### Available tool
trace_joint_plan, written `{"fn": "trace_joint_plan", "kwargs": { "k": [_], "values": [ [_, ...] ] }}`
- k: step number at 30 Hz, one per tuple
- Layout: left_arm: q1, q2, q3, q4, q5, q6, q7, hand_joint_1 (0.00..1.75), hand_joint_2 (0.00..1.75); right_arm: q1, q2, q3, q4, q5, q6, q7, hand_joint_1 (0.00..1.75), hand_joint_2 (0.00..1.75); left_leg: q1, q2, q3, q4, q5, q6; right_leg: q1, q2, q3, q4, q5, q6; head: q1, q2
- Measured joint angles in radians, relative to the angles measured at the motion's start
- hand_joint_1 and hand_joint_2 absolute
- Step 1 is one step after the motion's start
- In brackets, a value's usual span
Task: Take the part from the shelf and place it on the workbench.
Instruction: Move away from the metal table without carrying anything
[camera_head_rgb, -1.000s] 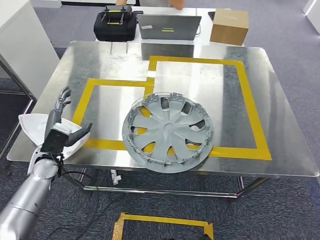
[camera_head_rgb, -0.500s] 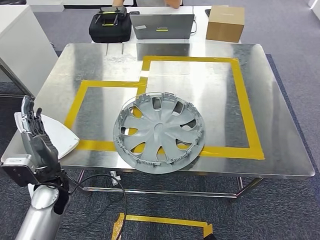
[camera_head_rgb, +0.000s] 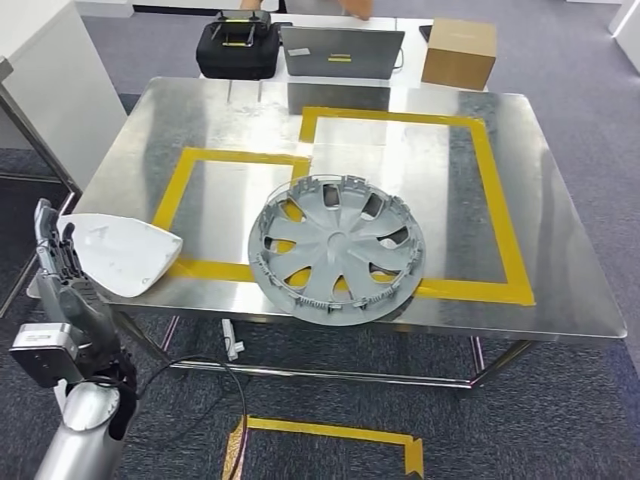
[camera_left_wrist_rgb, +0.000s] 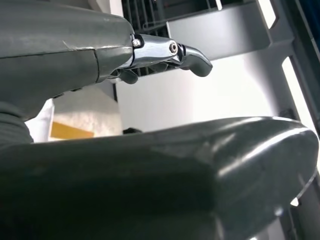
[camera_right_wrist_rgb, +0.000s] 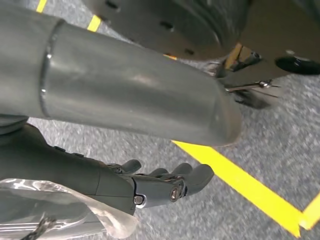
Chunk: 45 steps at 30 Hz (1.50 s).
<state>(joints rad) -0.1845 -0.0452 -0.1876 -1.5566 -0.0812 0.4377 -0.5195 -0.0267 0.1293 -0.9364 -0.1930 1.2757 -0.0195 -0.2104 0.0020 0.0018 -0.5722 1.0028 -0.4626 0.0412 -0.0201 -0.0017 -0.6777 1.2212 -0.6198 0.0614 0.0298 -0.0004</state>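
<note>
1. Fingers (camera_head_rgb: 51, 245) of the left hand (camera_head_rgb: 68, 290) point upward, slightly apart and holding nothing; the hand sits just off the near left corner of the workbench (camera_head_rgb: 528, 180), beside the white part (camera_head_rgb: 121, 253) but not touching it.
2. Left wrist view: the thick grey thumb (camera_left_wrist_rgb: 211, 165) and the darker fingers (camera_left_wrist_rgb: 188, 55) lie apart, with nothing between them.
3. Right wrist view: the right hand (camera_right_wrist_rgb: 151, 165) hangs above grey carpet (camera_right_wrist_rgb: 264, 145) crossed by a yellow tape line (camera_right_wrist_rgb: 241, 187); its fingers (camera_right_wrist_rgb: 188, 177) are loosely curled away from the thumb and hold nothing. Crinkled clear plastic (camera_right_wrist_rgb: 56, 210) lies against the wrist.
4. White part: a flat, roughly triangular shell resting on the near left corner of the workbench, its tip touching the yellow tape outline (camera_head_rgb: 226, 158).
5. Grey wheel cover (camera_head_rgb: 336, 250): lies hollow side up near the middle of the near edge, across the tape where the two marked rectangles (camera_head_rgb: 494, 200) meet.
6. Beyond the far edge, on a white table (camera_head_rgb: 411, 45): a black case (camera_head_rgb: 235, 45), an open laptop (camera_head_rgb: 341, 52) and a closed cardboard box (camera_head_rgb: 458, 52); what the case and box contain cannot be told.
7. A person's hand (camera_head_rgb: 355, 8) shows above the laptop.
</note>
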Motion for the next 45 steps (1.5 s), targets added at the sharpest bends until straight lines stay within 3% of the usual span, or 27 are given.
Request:
{"fn": "trace_joint_plan", "kwargs": {
  "k": [1,2,3,6,8,10,11,13,15,16,17,18,19,21,23,26,28,30,31,32,34,36,38,39,41,43,45],
  "values": [
    [0.004,0.002,-0.003,0.000,-0.004,-0.007,0.006,0.00,0.00,0.000,0.000,0.000,0.000,0.000,0.001,0.000,0.00,0.00,-0.001,0.000,-0.012,0.001,0.008,0.000,0.000,0.000,-0.009,0.049,-0.020,0.002,0.001,0.000],
    [0.008,0.004,-0.005,0.001,-0.009,-0.014,0.011,0.00,0.00,0.000,0.000,0.000,0.000,0.000,0.002,0.000,0.00,0.00,-0.001,0.001,-0.024,0.001,0.017,-0.001,0.000,0.000,-0.004,0.069,-0.020,0.003,0.001,0.000],
    [0.011,0.006,-0.008,0.002,-0.012,-0.019,0.015,0.00,0.00,0.000,0.000,0.000,0.000,0.000,0.003,0.000,0.00,0.00,-0.001,0.001,-0.034,0.002,0.024,-0.003,0.000,0.000,0.022,0.047,0.000,0.003,0.002,0.000],
    [0.015,0.010,-0.014,0.004,-0.019,-0.026,0.020,0.00,0.00,-0.003,0.000,-0.001,0.000,0.000,0.003,0.000,0.00,0.00,-0.002,0.000,-0.058,0.012,0.042,-0.015,0.001,0.001,0.165,-0.155,0.061,-0.001,0.002,0.000],
    [0.016,0.012,-0.015,0.004,-0.021,-0.027,0.020,0.00,0.00,-0.006,0.000,-0.001,0.000,0.000,0.004,-0.001,0.00,0.00,-0.005,0.000,-0.065,0.018,0.053,-0.025,0.003,0.003,0.208,-0.228,0.060,-0.008,0.001,0.000],
    [0.017,0.014,-0.016,0.004,-0.021,-0.028,0.020,0.00,0.00,-0.004,0.000,-0.003,0.000,0.000,0.004,-0.001,0.00,0.00,-0.004,0.000,-0.068,0.018,0.064,-0.036,0.004,0.003,0.198,-0.232,0.067,-0.021,0.001,0.000],
    [0.017,0.016,-0.017,0.004,-0.021,-0.030,0.021,0.00,0.00,-0.004,0.000,-0.004,0.000,-0.001,0.004,-0.001,0.00,0.00,-0.002,0.000,-0.072,0.023,0.055,-0.041,0.003,0.001,0.190,-0.233,0.074,-0.031,0.000,0.000],
    [0.018,0.021,-0.017,0.004,-0.021,-0.039,0.025,0.00,0.00,-0.004,0.000,-0.005,0.000,-0.001,0.004,-0.001,0.00,0.00,0.001,-0.001,-0.090,0.080,-0.014,-0.053,0.002,-0.004,0.176,-0.235,0.091,-0.049,-0.004,0.000],
    [0.021,0.026,-0.018,0.005,-0.017,-0.053,0.032,0.00,0.00,-0.005,0.000,-0.007,0.000,-0.001,0.004,0.000,0.00,0.00,0.004,-0.001,-0.118,0.204,-0.113,-0.062,0.004,-0.006,0.158,-0.233,0.111,-0.057,-0.008,0.000],
    [0.023,0.028,-0.019,0.005,-0.014,-0.058,0.034,0.00,0.00,-0.005,0.000,-0.007,0.000,-0.001,0.004,0.000,0.00,0.00,0.004,-0.001,-0.125,0.261,-0.139,-0.064,0.005,-0.006,0.147,-0.232,0.121,-0.058,-0.009,0.000],
    [0.025,0.031,-0.019,0.005,-0.009,-0.065,0.036,0.00,0.00,-0.005,0.000,-0.008,0.000,-0.001,0.004,0.001,0.00,0.00,0.004,-0.001,-0.121,0.293,-0.144,-0.064,0.006,-0.007,0.133,-0.230,0.131,-0.058,-0.009,0.000],
    [0.026,0.033,-0.019,0.006,-0.005,-0.069,0.037,0.00,0.00,-0.004,0.000,-0.008,0.000,-0.001,0.004,0.001,0.00,0.00,0.004,-0.001,-0.101,0.288,-0.129,-0.063,0.008,-0.007,0.119,-0.227,0.139,-0.058,-0.009,0.000],
    [0.026,0.035,-0.019,0.006,-0.002,-0.074,0.037,0.00,0.00,-0.004,0.000,-0.009,0.000,0.000,0.004,0.001,0.00,0.00,0.004,-0.001,-0.064,0.245,-0.104,-0.059,0.009,-0.007,0.107,-0.224,0.146,-0.057,-0.009,0.000],
    [0.025,0.041,-0.019,0.006,0.005,-0.083,0.038,0.00,0.00,-0.004,0.000,-0.010,0.000,0.000,0.004,0.001,0.00,0.00,0.001,-0.002,0.035,0.100,-0.069,-0.045,0.013,-0.006,0.088,-0.217,0.158,-0.054,-0.009,0.000],
    [0.023,0.045,-0.019,0.006,0.009,-0.090,0.039,0.00,0.00,-0.004,0.000,-0.010,0.000,0.000,0.004,0.001,0.00,0.00,-0.005,-0.002,0.093,0.001,-0.068,-0.033,0.014,-0.005,0.078,-0.215,0.172,-0.046,-0.008,0.000],
    [0.022,0.049,-0.018,0.006,0.010,-0.095,0.039,0.00,0.00,-0.004,0.000,-0.013,0.000,0.000,0.004,0.001,0.00,0.00,-0.008,0.000,0.086,-0.025,-0.052,-0.019,0.011,-0.005,0.068,-0.216,0.185,-0.026,-0.008,0.000],
    [0.021,0.051,-0.018,0.006,0.009,-0.102,0.041,0.00,0.00,-0.003,0.000,-0.014,0.000,0.001,0.004,0.001,0.00,0.00,-0.003,0.004,0.066,-0.033,-0.028,-0.006,0.010,-0.002,0.044,-0.168,0.125,-0.017,-0.006,0.000],
    [0.021,0.051,-0.018,0.006,0.008,-0.110,0.043,0.00,0.00,-0.004,0.000,-0.014,0.000,0.002,0.005,0.001,0.00,0.00,-0.003,0.006,0.038,-0.033,-0.005,0.002,0.009,0.000,0.007,-0.051,0.025,-0.012,-0.005,0.000],
    [0.022,0.052,-0.018,0.006,0.007,-0.113,0.044,0.00,0.00,-0.003,0.000,-0.014,0.000,0.002,0.005,0.001,0.00,0.00,-0.003,0.006,0.022,-0.031,0.006,0.002,0.008,0.000,-0.005,0.011,-0.005,-0.009,-0.005,0.000],
    [0.023,0.052,-0.018,0.006,0.006,-0.115,0.044,0.00,0.00,-0.003,0.000,-0.014,0.000,0.002,0.005,0.001,0.00,0.00,-0.003,0.007,0.006,-0.030,0.017,0.001,0.008,0.000,-0.008,0.052,-0.011,-0.007,-0.005,0.000],
    [0.024,0.053,-0.018,0.007,0.001,-0.120,0.047,0.00,0.00,-0.004,-0.001,-0.014,0.000,0.003,0.005,0.002,0.00,0.00,-0.002,0.007,-0.026,-0.024,0.038,-0.004,0.006,0.000,0.035,0.041,0.035,-0.002,-0.005,0.000],
    [0.024,0.053,-0.019,0.008,-0.004,-0.124,0.049,0.00,0.00,-0.006,-0.002,-0.015,0.000,0.003,0.005,0.002,0.00,0.00,-0.001,0.006,-0.054,-0.010,0.054,-0.014,0.003,0.000,0.139,-0.086,0.076,0.000,-0.004,0.000],
    [0.024,0.053,-0.019,0.008,-0.009,-0.126,0.051,0.00,0.00,-0.009,-0.002,-0.015,0.000,0.003,0.005,0.002,0.00,0.00,-0.003,0.006,-0.075,0.006,0.068,-0.024,0.002,0.002,0.223,-0.210,0.062,-0.006,-0.004,0.000],
    [0.024,0.053,-0.019,0.008,-0.012,-0.127,0.051,0.00,0.00,-0.009,-0.002,-0.015,0.000,0.003,0.005,0.003,0.00,0.00,-0.004,0.006,-0.080,0.010,0.076,-0.029,0.004,0.004,0.237,-0.238,0.052,-0.012,-0.004,0.000],
    [0.025,0.054,-0.020,0.008,-0.018,-0.127,0.052,0.00,0.00,-0.006,-0.002,-0.016,0.000,0.003,0.006,0.003,0.00,0.00,-0.001,0.005,-0.087,0.014,0.084,-0.040,0.005,0.002,0.222,-0.243,0.055,-0.029,-0.004,0.000],
    [0.027,0.055,-0.022,0.009,-0.020,-0.128,0.052,0.00,0.00,-0.005,-0.002,-0.017,0.000,0.003,0.006,0.003,0.00,0.00,0.003,0.004,-0.099,0.049,0.030,-0.052,0.005,-0.002,0.205,-0.243,0.073,-0.048,-0.005,0.000],
    [0.029,0.055,-0.023,0.010,-0.021,-0.128,0.053,0.00,0.00,-0.006,-0.002,-0.019,0.000,0.003,0.006,0.003,0.00,0.00,0.005,0.003,-0.120,0.159,-0.076,-0.061,0.006,-0.005,0.186,-0.242,0.094,-0.059,-0.008,0.000]
  ]
}}
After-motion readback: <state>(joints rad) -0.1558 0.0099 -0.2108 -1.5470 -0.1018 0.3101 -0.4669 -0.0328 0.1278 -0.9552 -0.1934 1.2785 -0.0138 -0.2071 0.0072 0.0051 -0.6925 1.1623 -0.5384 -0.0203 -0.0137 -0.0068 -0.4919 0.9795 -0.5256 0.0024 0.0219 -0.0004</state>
